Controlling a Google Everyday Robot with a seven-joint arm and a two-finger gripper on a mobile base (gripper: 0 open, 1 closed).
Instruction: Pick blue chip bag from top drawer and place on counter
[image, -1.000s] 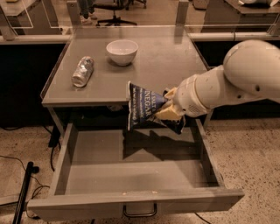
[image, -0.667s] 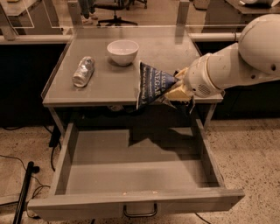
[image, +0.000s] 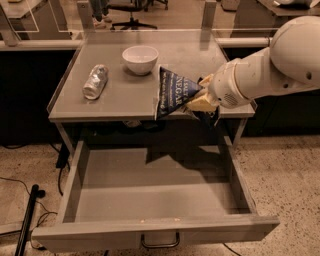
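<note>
My gripper (image: 199, 100) is shut on the blue chip bag (image: 172, 92), a dark navy bag with white lettering. It holds the bag in the air at the front edge of the counter (image: 130, 100), just right of the middle. The bag hangs tilted, its wide end to the left. The white arm reaches in from the right. The top drawer (image: 150, 200) stands pulled out below, and its tray shows nothing inside. Its thin wire handle (image: 160, 242) is on the front panel.
A white bowl (image: 140, 58) stands at the back middle of the counter. A silvery foil-wrapped cylinder (image: 95, 81) lies at the left. A black pole (image: 27, 220) and cables lie on the floor at the left. Office chairs stand behind.
My gripper has lifted the bag up out of the drawer space to counter height and moved it slightly right. The drawer has stayed open.
</note>
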